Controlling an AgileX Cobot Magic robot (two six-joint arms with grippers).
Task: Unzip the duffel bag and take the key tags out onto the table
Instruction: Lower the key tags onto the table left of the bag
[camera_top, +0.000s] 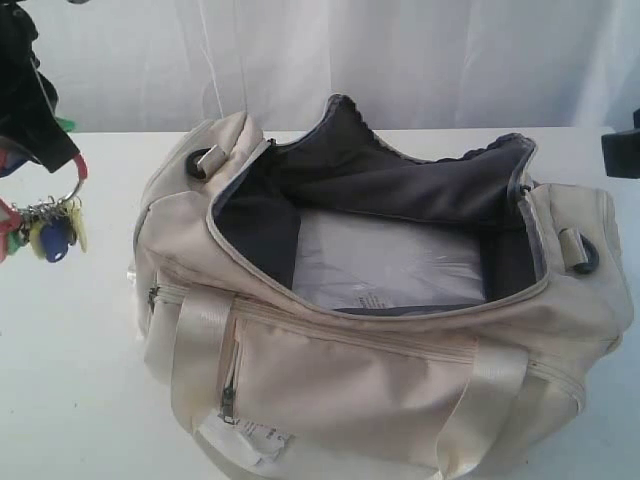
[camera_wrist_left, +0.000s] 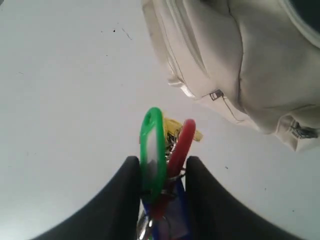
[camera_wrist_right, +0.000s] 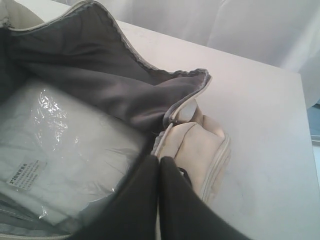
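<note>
The cream-white duffel bag (camera_top: 380, 370) lies unzipped in the middle of the table (camera_top: 70, 400), its dark grey lining (camera_top: 400, 180) showing. My left gripper (camera_wrist_left: 160, 167) is shut on the key tags (camera_wrist_left: 152, 150), a bunch of green, red, yellow and blue tags on metal rings. In the exterior view the key tags (camera_top: 50, 238) hang above the table, left of the bag and apart from it. My right gripper (camera_wrist_right: 160, 162) is shut with nothing between its fingers, hovering over the bag's right end beside the open rim (camera_wrist_right: 185, 107).
A flat plastic-wrapped packet (camera_top: 390, 265) lies inside the bag. A white paper label (camera_top: 262, 440) and a side-pocket zipper pull (camera_top: 228, 400) hang at the bag's front. A white curtain (camera_top: 420, 50) backs the table. Bare tabletop (camera_wrist_left: 65, 100) lies under the tags.
</note>
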